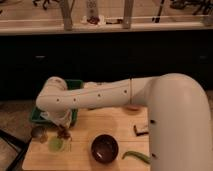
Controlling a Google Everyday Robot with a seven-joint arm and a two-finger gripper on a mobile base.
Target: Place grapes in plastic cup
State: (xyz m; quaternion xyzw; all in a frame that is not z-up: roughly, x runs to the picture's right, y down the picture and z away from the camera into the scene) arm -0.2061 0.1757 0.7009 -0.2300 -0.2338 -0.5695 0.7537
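My gripper [62,129] hangs from the end of the white arm, over the left part of the wooden table [117,122]. It is shut on the grapes [64,134], a small dark reddish bunch held well above the table. The plastic cup [55,144], translucent light green, stands directly below and slightly left of the grapes. The grapes are at the cup's far right rim and not inside it. The arm hides most of the gripper.
A dull metallic tin [38,133] stands left of the cup. A dark maroon bowl [104,148] sits mid-table, with a green pepper [136,156] to its right. A small dark block [140,130] lies near the arm. A green bin [36,115] sits behind.
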